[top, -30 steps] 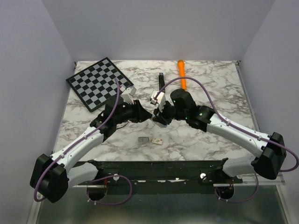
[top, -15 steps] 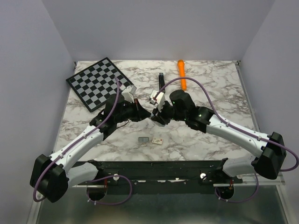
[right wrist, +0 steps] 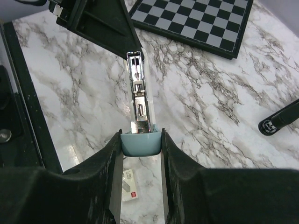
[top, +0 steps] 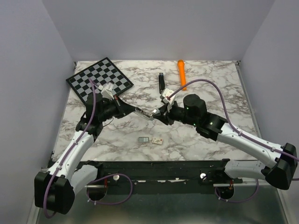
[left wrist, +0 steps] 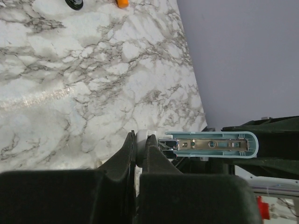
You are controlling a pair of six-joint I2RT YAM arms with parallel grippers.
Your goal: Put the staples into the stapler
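Spanning the middle of the marbled surface [top: 210, 84], your two arms meet nose to nose. The chessboard [top: 99, 81] sits at the far left. The orange marker [top: 181, 73] and a slim black object [top: 161, 82] lie by the far edge, well apart from the work.

Held between the arms is the pale blue stapler [top: 145, 112], which I judge to be the one being loaded. Its long axis runs left to right and its metal channel is exposed. Your right end effector [right wrist: 140, 140] grasps its blue butt. Your left end effector [left wrist: 140, 140] is clenched on the thin white end opposite.

The staples [top: 144, 139] lie on the surface nearward of that span, almost straight below the stapler and slightly closer to your left arm. With both end effectors occupied, one must let go to fetch them. A tiny white piece [top: 158, 141] sits just beside the staples on the right, so don't mistake it for them.
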